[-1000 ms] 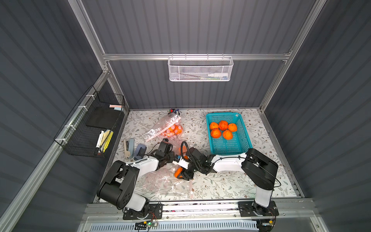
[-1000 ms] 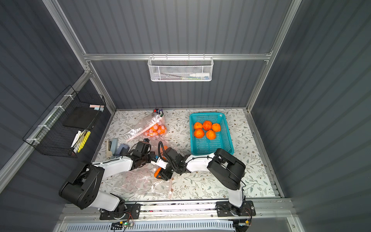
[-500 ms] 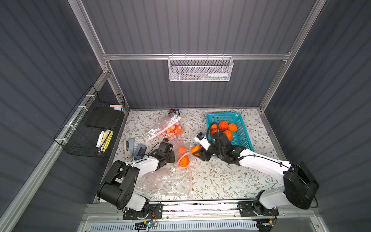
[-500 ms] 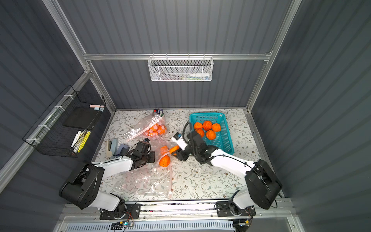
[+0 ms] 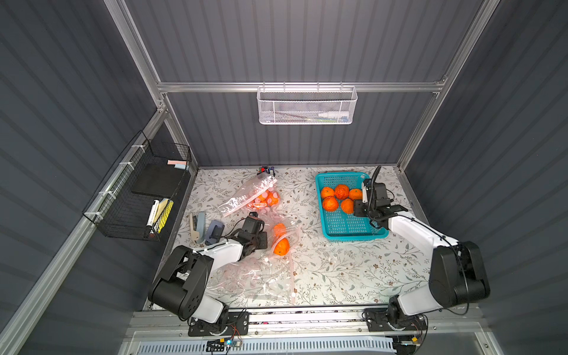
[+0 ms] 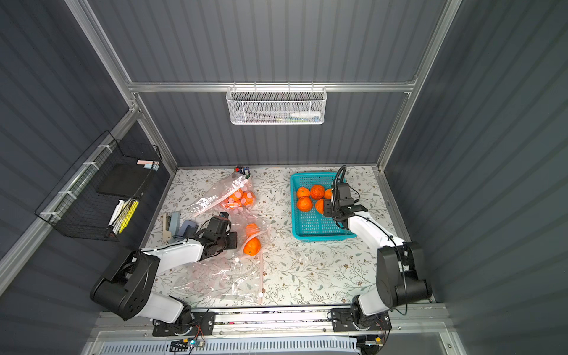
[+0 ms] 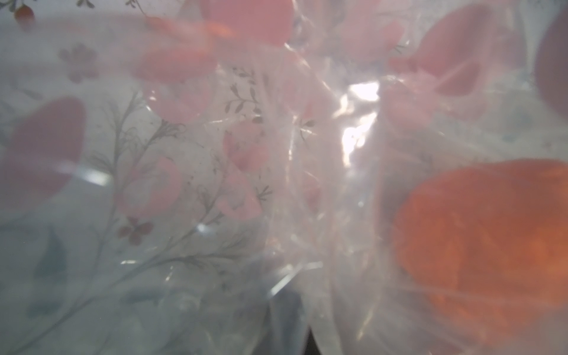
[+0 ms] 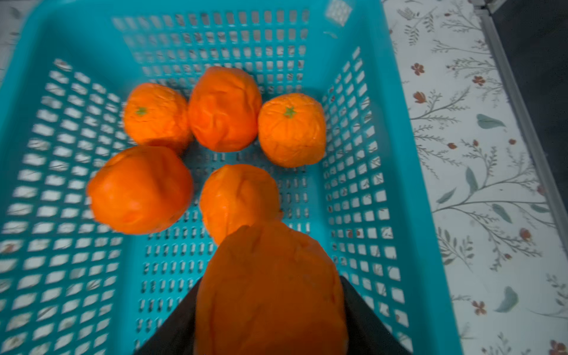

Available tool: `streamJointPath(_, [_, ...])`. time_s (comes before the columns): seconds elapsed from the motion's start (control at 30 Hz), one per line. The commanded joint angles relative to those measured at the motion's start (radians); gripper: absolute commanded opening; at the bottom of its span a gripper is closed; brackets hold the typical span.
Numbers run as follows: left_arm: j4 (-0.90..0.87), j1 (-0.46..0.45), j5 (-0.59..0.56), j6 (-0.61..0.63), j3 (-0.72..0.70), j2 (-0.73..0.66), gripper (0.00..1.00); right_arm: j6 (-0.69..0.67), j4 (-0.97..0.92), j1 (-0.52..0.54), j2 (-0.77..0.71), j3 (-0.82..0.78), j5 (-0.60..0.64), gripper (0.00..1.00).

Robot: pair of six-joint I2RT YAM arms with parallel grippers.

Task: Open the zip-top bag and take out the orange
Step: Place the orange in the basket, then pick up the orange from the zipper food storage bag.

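- Over the teal basket (image 5: 353, 237), the right end effector (image 5: 359, 209) grips the orange (image 8: 270, 285), at 4 o'clock of five oranges (image 5: 330, 203).
- Left end effector (image 5: 261, 239), closed, pinches the zip-top bag (image 5: 261, 276) at 9 o'clock.

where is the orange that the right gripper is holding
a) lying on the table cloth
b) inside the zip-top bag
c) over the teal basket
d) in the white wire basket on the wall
C: in the right wrist view the right gripper is shut on the orange over the teal basket, where five more oranges lie.
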Motion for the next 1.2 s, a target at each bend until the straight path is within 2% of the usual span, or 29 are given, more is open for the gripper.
streamJointPath(0.0, [-0.051,0.005,-0.005,-0.007,-0.027,0.004,0.0,0.023,-0.053,-0.011,0.086,0.082,0.114,0.61])
streamJointPath(0.17, [-0.054,0.005,-0.004,-0.007,-0.023,0.011,0.0,0.017,-0.095,-0.026,0.211,0.179,0.142,0.63])
streamJointPath(0.3, [-0.054,0.005,-0.003,-0.007,-0.02,0.016,0.0,0.013,-0.126,-0.043,0.26,0.233,0.104,0.65])
streamJointPath(0.4, [-0.056,0.005,-0.002,-0.006,-0.017,0.022,0.0,0.006,-0.139,-0.046,0.279,0.257,0.074,0.71])
streamJointPath(0.57, [-0.057,0.005,-0.001,-0.006,-0.015,0.025,0.0,0.011,-0.128,-0.057,0.283,0.266,0.035,0.81])
streamJointPath(0.8, [-0.059,0.005,0.003,-0.004,-0.011,0.032,0.0,0.02,-0.105,-0.065,0.214,0.23,-0.044,0.78])
streamJointPath(0.97, [-0.059,0.005,0.003,-0.004,-0.011,0.031,0.0,0.03,-0.138,-0.047,0.044,0.165,-0.202,0.67])
streamJointPath(1.07, [-0.057,0.005,0.001,-0.005,-0.013,0.029,0.0,0.016,-0.039,0.009,-0.101,0.039,-0.443,0.57])
streamJointPath(1.1, [-0.057,0.005,0.0,-0.005,-0.013,0.028,0.0,0.018,0.012,0.042,-0.15,-0.013,-0.541,0.51])
streamJointPath(1.17, [-0.06,0.005,0.001,-0.005,-0.012,0.031,0.0,0.0,0.119,0.141,-0.225,-0.112,-0.653,0.45])
